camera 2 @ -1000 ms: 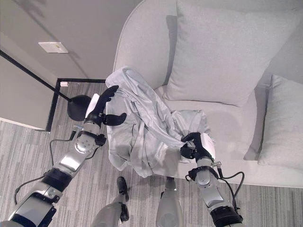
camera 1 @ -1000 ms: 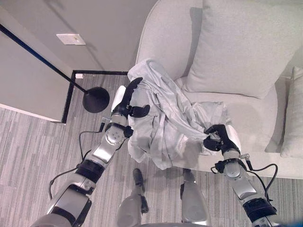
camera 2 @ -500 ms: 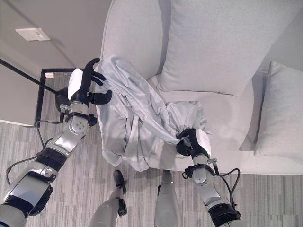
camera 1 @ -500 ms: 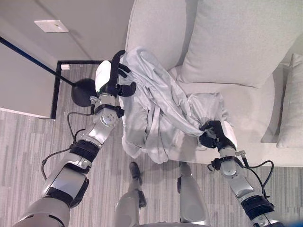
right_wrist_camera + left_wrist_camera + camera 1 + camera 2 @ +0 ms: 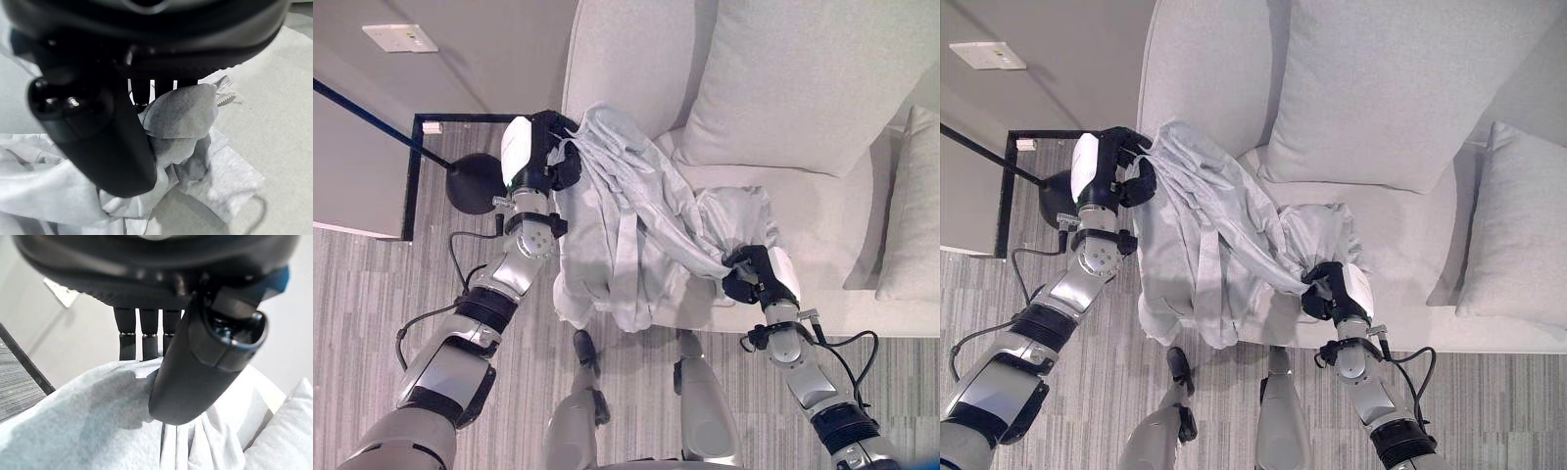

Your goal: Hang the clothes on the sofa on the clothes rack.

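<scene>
Fingers (image 5: 142, 335) of the left hand (image 5: 533, 157) curled into one end of a pale grey garment (image 5: 626, 235), right hand (image 5: 759, 277) clamped on its other end, cloth stretched between them over the front edge of a light sofa (image 5: 822, 235), cushion (image 5: 803, 78) behind.

Even soft indoor light; wrist views blurred close-up.
</scene>
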